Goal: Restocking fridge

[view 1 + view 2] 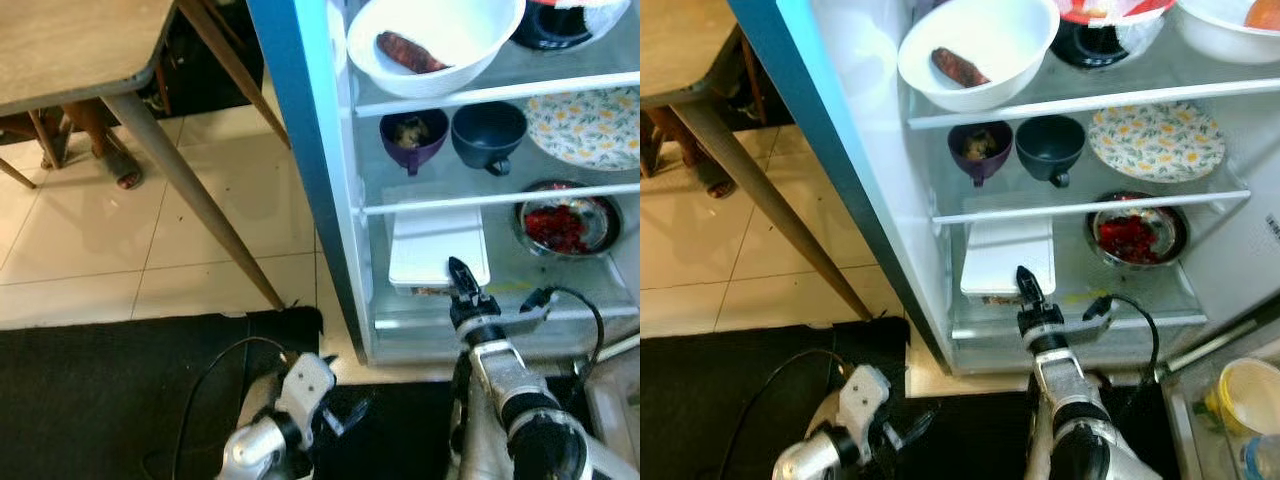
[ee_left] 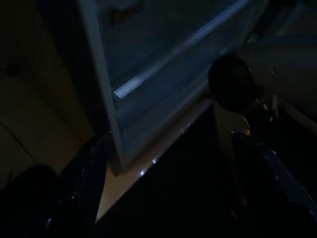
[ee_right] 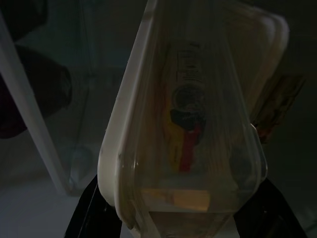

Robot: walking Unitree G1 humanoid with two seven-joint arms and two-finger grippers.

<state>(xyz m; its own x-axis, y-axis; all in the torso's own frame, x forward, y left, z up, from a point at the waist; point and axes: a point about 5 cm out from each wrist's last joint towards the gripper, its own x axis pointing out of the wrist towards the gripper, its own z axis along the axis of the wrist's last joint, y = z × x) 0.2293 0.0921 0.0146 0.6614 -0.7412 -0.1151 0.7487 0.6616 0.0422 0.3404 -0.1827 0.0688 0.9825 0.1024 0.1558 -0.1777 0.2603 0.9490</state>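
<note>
— Box (image 1: 437, 240) on the bottom shelf (image 1: 420, 322) at 12 o'clock, front end near the lip. Right gripper (image 1: 462, 285) at its 6 o'clock end, jaws closed on lid and base, by the look of the right wrist view.

— Pushing deeper, then?

— Probably. Slide flat and straight toward 12; no lifting, with the glass shelf (image 1: 500, 198) close overhead.

— Anything to steer clear of?

— Steel bowl (image 1: 565, 222) at the box's 3 o'clock, just beside it. Drift toward 9 rather than 3 if drifting at all.

— And the release?

— Only once the whole base rests on the shelf. Open gently, then back out along 6 without dragging the lid. Mind the cable (image 1: 585, 305) looping at 3 of the wrist; likely to snag on the lip.

— Left gripper (image 1: 335, 412)?

— Idle at 7 o'clock over the mat (image 1: 100, 400), jaws wide apart.
</note>
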